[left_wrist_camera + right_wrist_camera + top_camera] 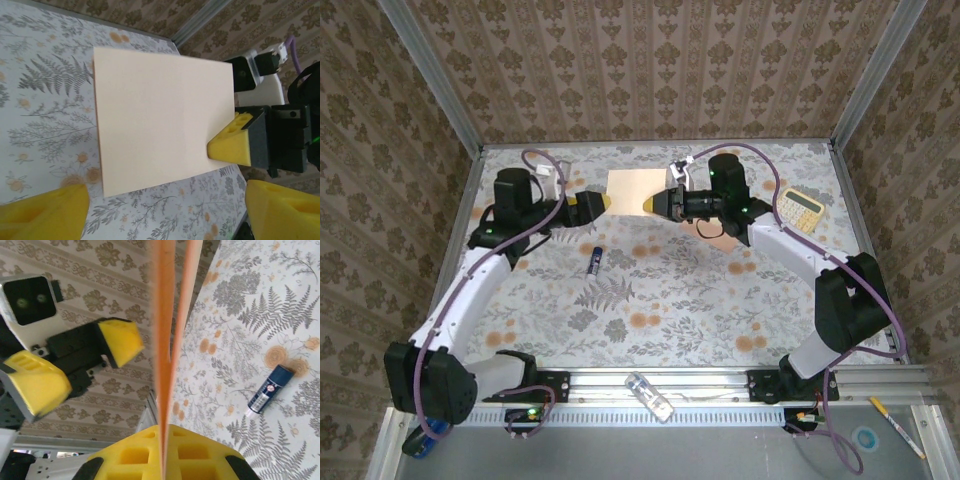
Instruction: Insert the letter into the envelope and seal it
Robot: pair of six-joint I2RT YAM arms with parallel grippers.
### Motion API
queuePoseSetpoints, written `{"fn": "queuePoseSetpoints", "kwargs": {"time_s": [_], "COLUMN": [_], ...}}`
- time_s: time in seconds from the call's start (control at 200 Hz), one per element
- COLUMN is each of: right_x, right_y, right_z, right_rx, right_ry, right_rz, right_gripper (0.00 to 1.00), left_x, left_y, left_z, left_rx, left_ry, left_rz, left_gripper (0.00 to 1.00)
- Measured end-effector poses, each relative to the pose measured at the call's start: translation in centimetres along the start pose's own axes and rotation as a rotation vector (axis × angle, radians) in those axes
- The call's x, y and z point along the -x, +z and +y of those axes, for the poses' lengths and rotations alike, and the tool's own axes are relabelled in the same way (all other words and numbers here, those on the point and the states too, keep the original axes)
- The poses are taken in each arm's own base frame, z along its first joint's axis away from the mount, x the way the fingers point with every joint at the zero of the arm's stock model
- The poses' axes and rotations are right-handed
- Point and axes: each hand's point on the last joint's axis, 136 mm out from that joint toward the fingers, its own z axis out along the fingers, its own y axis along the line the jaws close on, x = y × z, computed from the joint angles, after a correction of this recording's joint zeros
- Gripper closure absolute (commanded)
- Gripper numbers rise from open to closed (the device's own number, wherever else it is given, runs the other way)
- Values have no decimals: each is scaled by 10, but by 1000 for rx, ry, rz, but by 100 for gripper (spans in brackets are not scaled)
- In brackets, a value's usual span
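Right hand (163,440) pinches shut on the envelope (160,115); left hand (590,204) gapes wide

Pale peach envelope (635,190), two layers showing edge-on, held level above the table's far side; letter (728,240) lies nearby

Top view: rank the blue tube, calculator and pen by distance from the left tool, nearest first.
1. Blue tube: mid-table, just on the near side of the left tool.
2. Calculator: far right of the table, beyond the right arm.
3. Pen: off the table, at the near right corner.
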Motion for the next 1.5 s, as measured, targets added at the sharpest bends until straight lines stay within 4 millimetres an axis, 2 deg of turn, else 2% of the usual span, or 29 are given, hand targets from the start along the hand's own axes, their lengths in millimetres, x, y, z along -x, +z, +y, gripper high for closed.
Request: {"fn": "queuePoseSetpoints", "kwargs": {"time_s": [0.215,0.44,0.655,0.91,1.1,1.265,1.5], "right_x": [1,0,2,4,10,15,17], "right_y": [2,7,14,13,5,-1,-3], "right_z": [11,31,35,37,35,38,40], "right_rx": [62,145,203,223,213,210,218], "right_ry": [5,3,31,44,40,25,31], "right_rz": [-10,-12,-22,-31,-51,-67,-73], "right_gripper": [100,100,100,100,100,100,100], "left_x": [-7,1,6,11,13,15,6], "left_y": [24,31,39,34,20,9,11], "left_z": [6,8,13,22,35,35,41], "left_rx": [-16,-31,-37,-19,17,30,36], "left_ry": [-26,-30,-41,-50,-67,-66,-84], "left_rz": [37,12,2,-16,-41,-58,-40], "left_gripper": [19,19,19,19,19,19,19]}}
